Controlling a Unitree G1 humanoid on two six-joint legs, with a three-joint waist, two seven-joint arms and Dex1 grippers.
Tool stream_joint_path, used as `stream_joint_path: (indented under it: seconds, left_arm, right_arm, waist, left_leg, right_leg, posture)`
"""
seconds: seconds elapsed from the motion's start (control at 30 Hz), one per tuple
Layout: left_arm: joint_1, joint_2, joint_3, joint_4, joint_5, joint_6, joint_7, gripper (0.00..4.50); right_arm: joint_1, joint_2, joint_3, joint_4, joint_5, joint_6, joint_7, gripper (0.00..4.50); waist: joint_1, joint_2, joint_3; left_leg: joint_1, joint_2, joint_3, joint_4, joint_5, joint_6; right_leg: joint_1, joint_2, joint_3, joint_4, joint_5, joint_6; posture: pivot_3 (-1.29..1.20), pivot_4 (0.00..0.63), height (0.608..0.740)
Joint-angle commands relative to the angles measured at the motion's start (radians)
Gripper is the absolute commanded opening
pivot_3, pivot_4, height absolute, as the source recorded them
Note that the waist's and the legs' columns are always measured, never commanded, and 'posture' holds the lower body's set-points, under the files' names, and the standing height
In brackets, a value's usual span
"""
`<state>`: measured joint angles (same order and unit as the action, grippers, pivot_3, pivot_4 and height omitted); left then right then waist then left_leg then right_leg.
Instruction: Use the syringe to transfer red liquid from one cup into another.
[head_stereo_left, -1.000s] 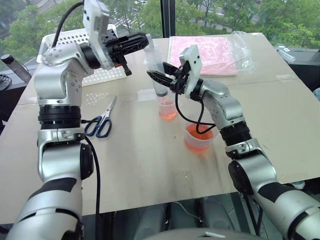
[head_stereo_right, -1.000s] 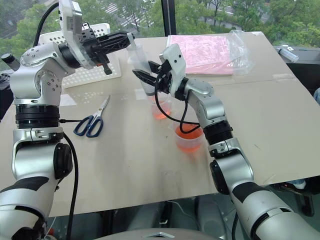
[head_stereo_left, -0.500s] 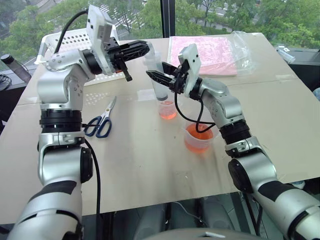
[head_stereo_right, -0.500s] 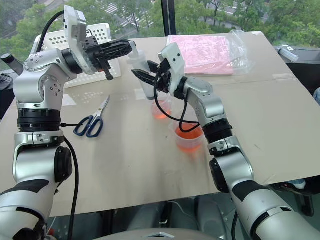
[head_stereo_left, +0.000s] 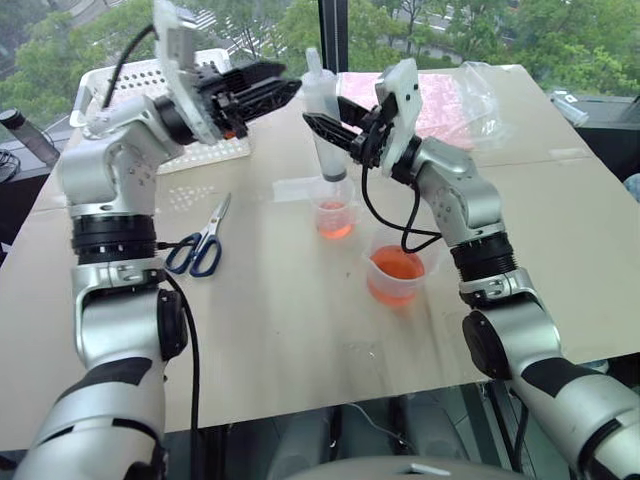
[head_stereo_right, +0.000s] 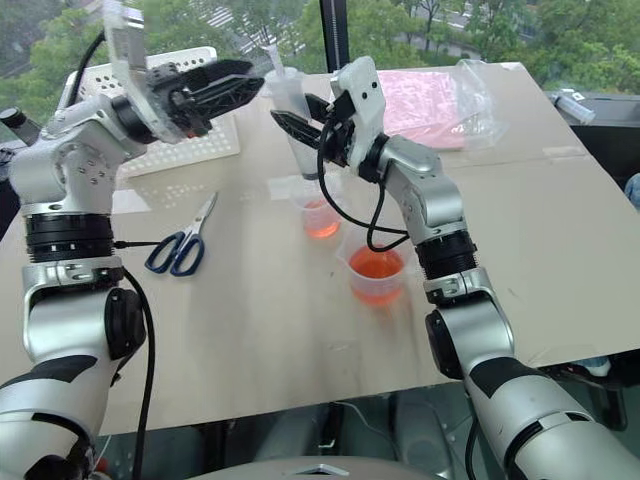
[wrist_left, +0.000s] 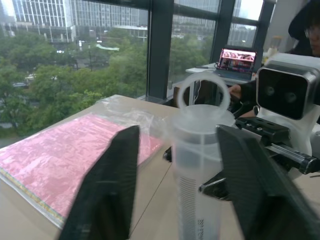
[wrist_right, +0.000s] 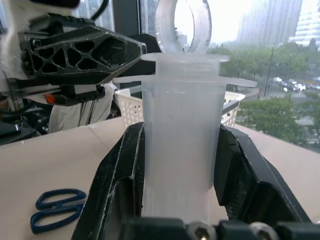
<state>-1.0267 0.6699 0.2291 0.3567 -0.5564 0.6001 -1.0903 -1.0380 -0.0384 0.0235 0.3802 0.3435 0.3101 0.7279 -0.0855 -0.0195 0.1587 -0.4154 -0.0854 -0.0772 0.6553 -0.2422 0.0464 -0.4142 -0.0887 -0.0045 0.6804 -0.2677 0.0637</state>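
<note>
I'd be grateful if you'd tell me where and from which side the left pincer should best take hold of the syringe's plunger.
Probably at the plunger's ring handle, the part standing clear above the syringe barrel. The right pincer is shut on the barrel, holding it upright above the small cup. The left pincer, open, could come level from the robot's left, fingers either side of the ring.

I have both arms raised and reaching forward, forearms converging so the two grippers meet near the middle. My right gripper points forward and to the left, tilted a little upward, its black fingers clamped on the syringe, held upright. My left gripper points toward it from the left, fingers spread apart just short of the syringe top, not touching it.
</note>
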Motion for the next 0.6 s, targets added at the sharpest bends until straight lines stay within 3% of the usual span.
stream_joint_path:
  seconds: [0.03,0.2,0.37,0.53,0.6]
  left_arm:
    - [0.014,0.068,0.094,-0.081,-0.067,0.074,0.044,4.14]
    - [0.203,0.105,0.214,-0.349,-0.211,0.265,0.157,4.16]
    - [0.418,0.096,0.334,-0.604,-0.410,0.379,0.229,4.16]
    - [0.573,0.098,0.364,-0.755,-0.548,0.404,0.243,4.16]
    - [0.646,0.097,0.345,-0.833,-0.550,0.369,0.227,4.16]
  right_arm:
    - [-0.023,-0.005,-0.008,-0.082,0.022,0.032,-0.016,1.44]
    - [-0.025,0.003,-0.031,-0.145,0.062,0.116,-0.059,1.44]
    - [-0.063,0.014,-0.133,-0.212,0.194,0.264,-0.145,1.44]
    - [-0.121,-0.079,-0.248,-0.303,0.358,0.486,-0.227,1.44]
    - [-0.132,-0.175,-0.274,-0.314,0.388,0.628,-0.258,1.44]
  waist:
    - [-0.008,0.000,0.000]
    - [-0.010,0.000,0.000]
    - [-0.001,0.000,0.000]
    - [0.024,0.001,0.001]
    - [0.032,0.001,0.001]
  left_leg:
    - [0.000,0.000,0.000,0.000,0.000,0.000]
    - [0.001,0.000,-0.001,0.000,0.000,0.000]
    - [0.000,0.000,-0.002,0.000,0.000,0.000]
    - [0.000,0.000,-0.001,0.000,0.000,0.000]
    - [0.000,0.000,-0.002,0.000,0.000,0.000]
  right_leg:
    - [0.000,0.000,0.000,0.000,0.000,0.000]
    - [0.000,-0.001,0.002,0.000,0.000,0.000]
    - [0.000,-0.001,0.001,-0.001,0.000,0.000]
    - [0.000,-0.001,0.002,-0.001,0.000,0.000]
    - [0.001,-0.001,0.001,-0.001,0.000,0.000]
  posture:
    - [0.00,0.150,0.740]
    - [0.00,0.150,0.740]
    - [0.00,0.150,0.740]
    - [0.00,0.150,0.740]
    - [0.00,0.150,0.740]
